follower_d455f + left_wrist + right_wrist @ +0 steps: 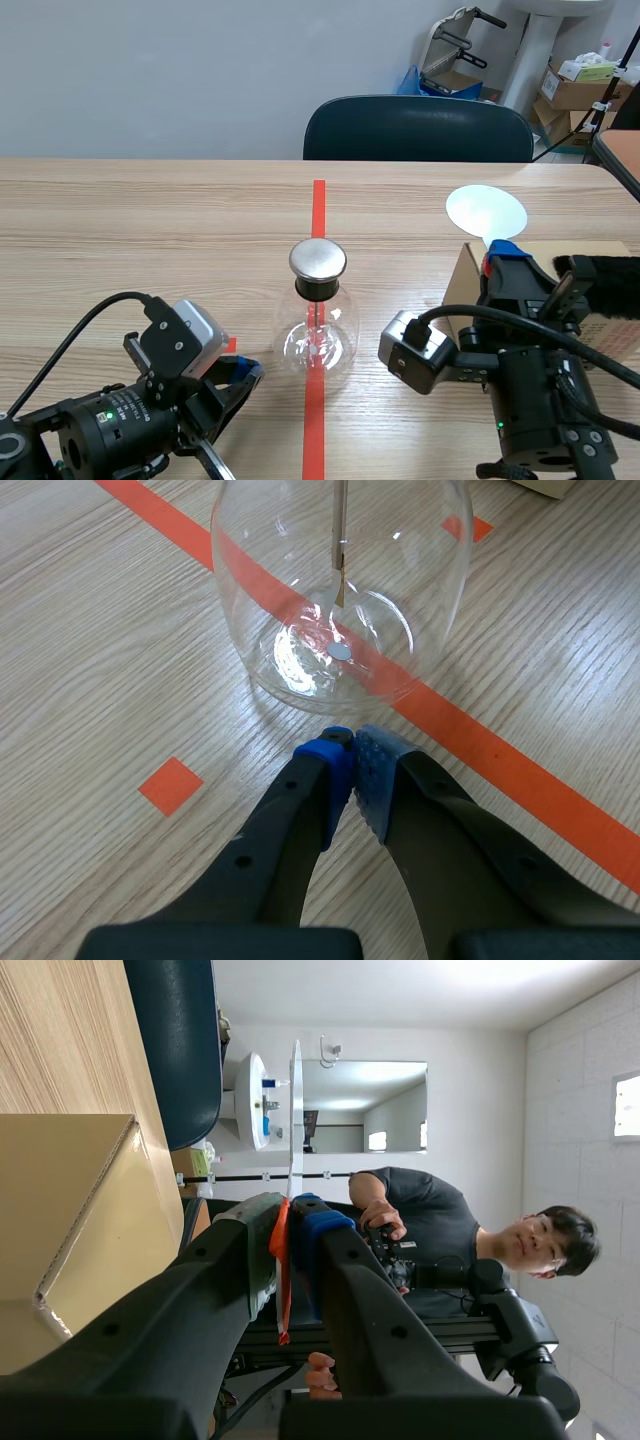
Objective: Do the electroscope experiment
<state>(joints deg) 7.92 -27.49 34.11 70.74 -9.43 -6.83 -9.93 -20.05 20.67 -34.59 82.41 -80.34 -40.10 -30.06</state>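
Observation:
The electroscope, a clear glass flask [318,338] with a round metal cap [318,259], stands on the orange-red tape line at mid-table. In the left wrist view the flask [300,610] is just ahead of my left gripper [352,752], whose blue pads meet with nothing between them; thin foil leaves [339,580] hang inside. My left gripper [245,372] lies low, left of the flask. My right gripper [500,262] is raised at the right, shut on the orange handle [282,1270] of a white round disc [486,211]. The disc [296,1110] shows edge-on in the right wrist view.
A cardboard box [560,262] sits behind the right arm, with a black furry piece [603,285] on it. A dark chair [418,130] stands at the table's far edge. The box [70,1210] is beside the right gripper, with a person [440,1230] beyond it.

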